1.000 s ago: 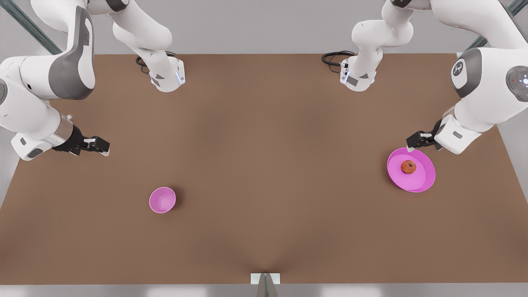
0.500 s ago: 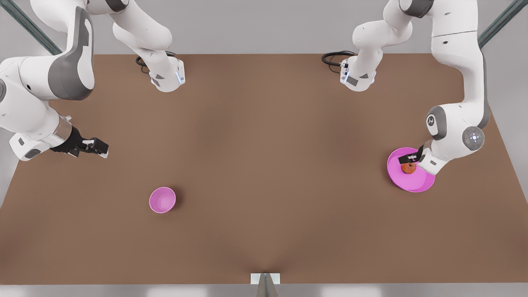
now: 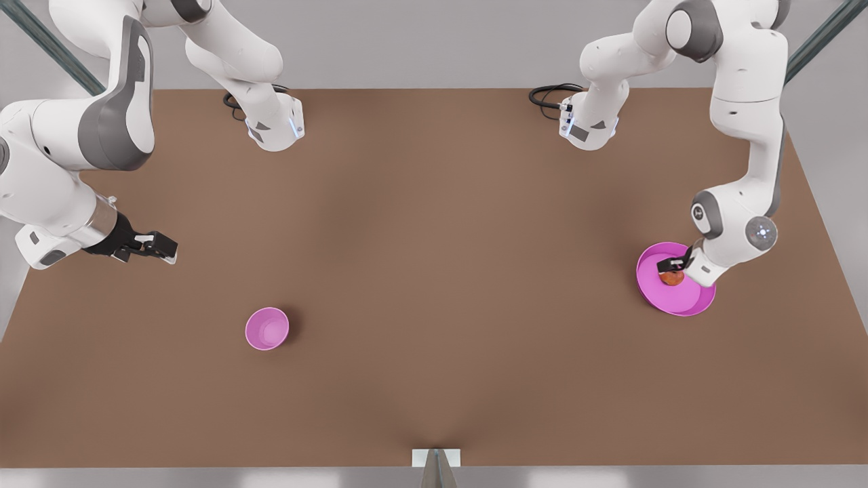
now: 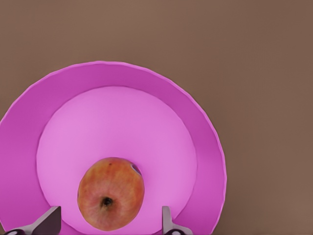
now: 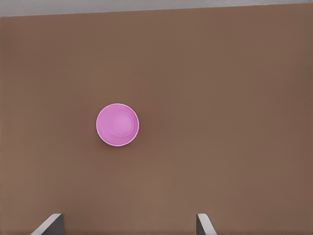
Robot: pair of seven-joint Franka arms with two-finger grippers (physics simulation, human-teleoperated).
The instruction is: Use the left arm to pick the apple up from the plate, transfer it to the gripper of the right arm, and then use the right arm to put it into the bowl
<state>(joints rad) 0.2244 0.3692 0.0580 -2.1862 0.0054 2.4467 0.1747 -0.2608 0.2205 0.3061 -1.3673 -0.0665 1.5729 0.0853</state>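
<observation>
Apple [image 4: 111, 193] sits on the plate [image 4: 195, 117], off-centre on the flat inner part, stem dimple facing the left wrist cam. In front view the apple [image 3: 672, 277] is partly covered by the left gripper [image 3: 671, 266], which is right over it, low above the plate [image 3: 678, 301].

Left gripper [image 4: 108, 223]: fingers spread, one fingertip [image 4: 49, 223] each side of the apple w/ a gap on both sides, not touching it. Released, nothing held.

Plate is on the brown table [image 3: 434, 271], near the table edge on the front view's right. Left arm [image 3: 742, 135] comes down to the plate from above it in that view.

Bowl [image 3: 267, 329] is well apart from the plate, across the table toward the front view's left, upright, nothing in it. Right wrist cam sees the bowl [image 5: 117, 125] from above, w/ bare table [image 5: 220, 98] all round.

Right gripper [image 3: 154, 245] is farther from the plate than the bowl is, out by the table's far side on the front view's left, clear of the bowl. Its fingers [image 5: 49, 223] stand wide apart, released, holding nothing. Right arm [image 3: 61, 169] is waiting.
</observation>
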